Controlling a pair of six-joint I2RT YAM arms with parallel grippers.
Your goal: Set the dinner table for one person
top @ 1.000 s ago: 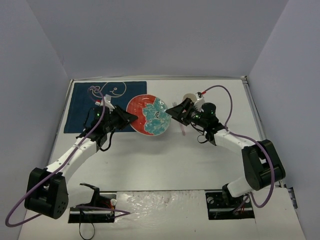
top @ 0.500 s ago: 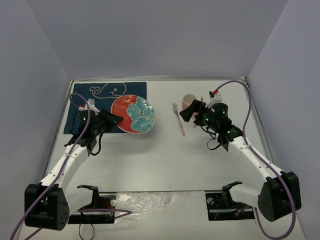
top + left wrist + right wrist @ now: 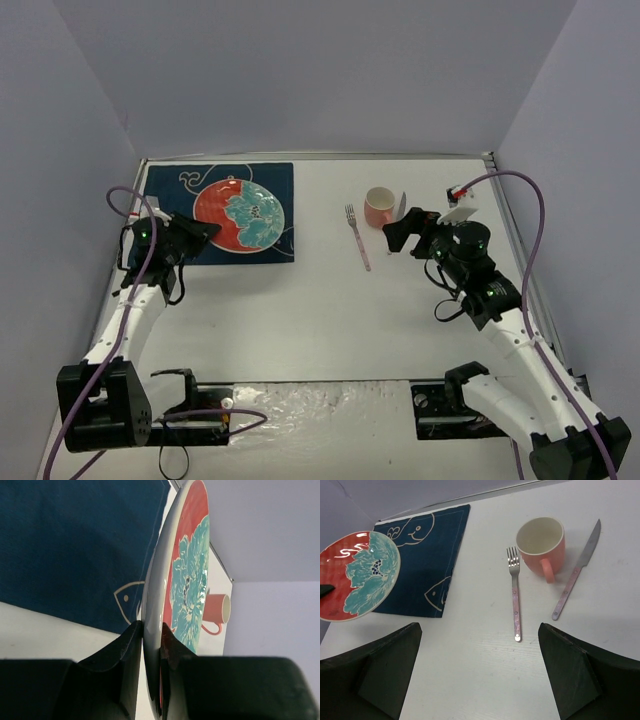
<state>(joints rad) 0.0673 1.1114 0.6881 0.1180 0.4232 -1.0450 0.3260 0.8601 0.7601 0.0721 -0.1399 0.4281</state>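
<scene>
Finding 1, the bench (image 3: 320, 310): your dinner table is a broad, flat, matt white top with a thin metal edge. It lies beneath both sets of jaws and extends well ahead of them.

Finding 2, progress: I judge the setting partly done.
- The placemat (image 3: 165, 195) lies flat ahead of the left jaws. It is a dark blue rectangular cloth with white whale outlines.
- The plate (image 3: 238, 217) is over the mat. The left jaws are clamped on its near rim, one finger above and one below.
- The plate has not been released, and I cannot tell whether its underside touches the cloth.
- The fork (image 3: 514, 592), cup (image 3: 540, 542) and knife (image 3: 575, 577) sit grouped ahead of the right jaws, well apart from the mat. I judge that all three are yet to be placed beside the plate.

Finding 3, right jaws: they are spread wide and hold nothing. They stand short of the cup, with the fork ahead between their fingers.

Finding 4, materials:
- The plate is round, shallow and glossy. It has a red ground, a teal flower and a pale glazed underside (image 3: 155, 595).
- The cup is a smooth pink cylinder with a cream interior, and its handle points toward the right jaws.
- The fork and knife are slim metal with pinkish handles, and the knife lies angled.
</scene>
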